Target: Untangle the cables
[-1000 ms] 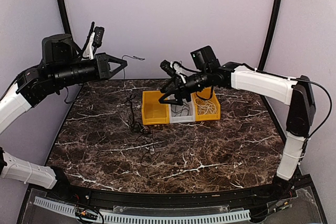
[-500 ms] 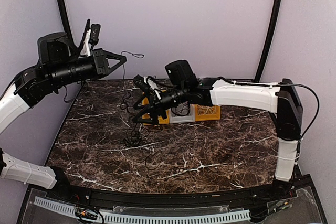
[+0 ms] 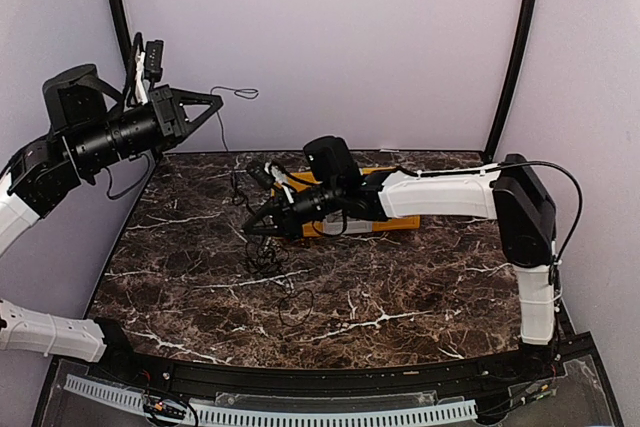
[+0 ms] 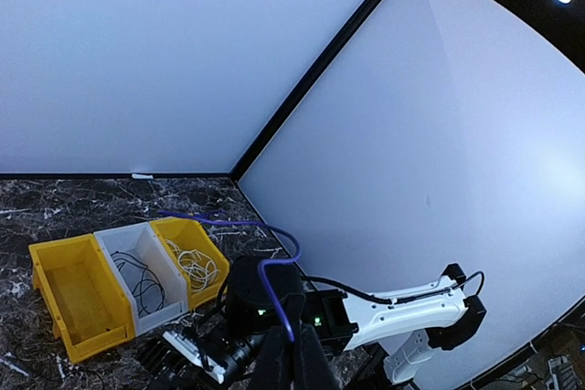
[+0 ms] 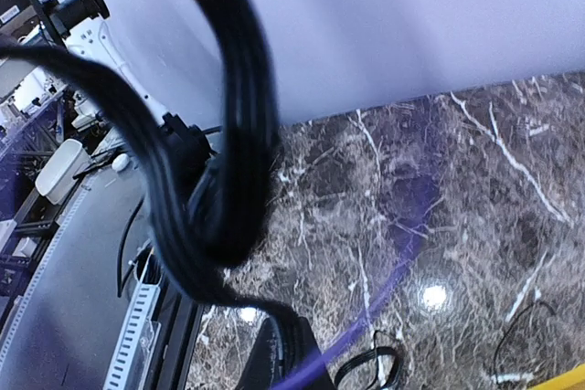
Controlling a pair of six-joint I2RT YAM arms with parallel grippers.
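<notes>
A thin black cable (image 3: pixel 236 93) is pinched near its end by my left gripper (image 3: pixel 215 100), which is shut and held high at the left; in the left wrist view that cable (image 4: pixel 274 262) looks purplish and curls up from the closed jaws (image 4: pixel 292 358). It drops to a loose black tangle (image 3: pixel 266 255) on the marble. My right gripper (image 3: pixel 248 228) is well above the table at the tangle's upper edge, shut on a black cable strand (image 5: pixel 274 317) that rises blurred past the lens. A white cable (image 4: pixel 203 267) lies in a yellow bin and another black one (image 4: pixel 146 282) in the white bin.
Three bins stand in a row behind the right arm: yellow (image 4: pixel 69 303), white (image 4: pixel 117 246), yellow (image 4: pixel 187 230). The right arm (image 3: pixel 440 192) stretches across them. A slack cable loop (image 3: pixel 296 307) trails toward the table's front.
The right gripper swung left from above the bins, dropped a little toward the tangle and shut there. The left gripper rose and drew back left, lifting its cable end.
</notes>
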